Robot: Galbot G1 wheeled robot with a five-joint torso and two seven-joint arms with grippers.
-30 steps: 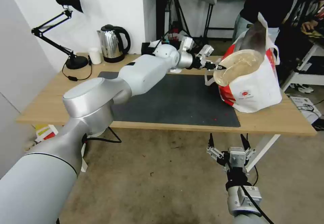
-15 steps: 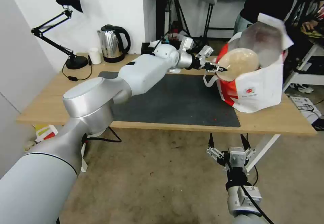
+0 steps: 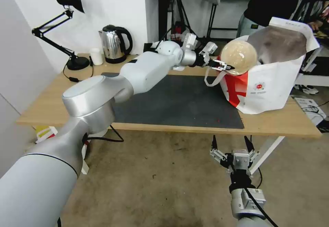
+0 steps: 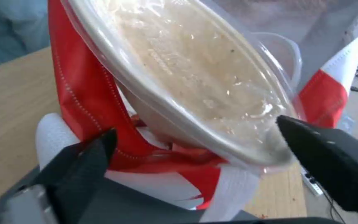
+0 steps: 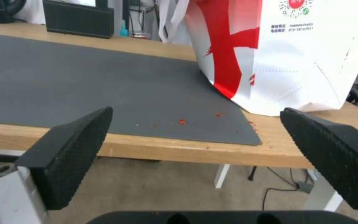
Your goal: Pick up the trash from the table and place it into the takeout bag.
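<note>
Beige pulp bowl (image 3: 239,57), under a clear lid, sits tilted at the mouth of the takeout bag (image 3: 270,90), which stands on the right end of the table (image 3: 51,107). My left gripper (image 3: 224,65) reaches across the dark mat (image 3: 178,100) to its rim, but those fingers are open and do not pinch it. My right gripper (image 3: 231,144) is held spread wide in front of the table's front edge
</note>
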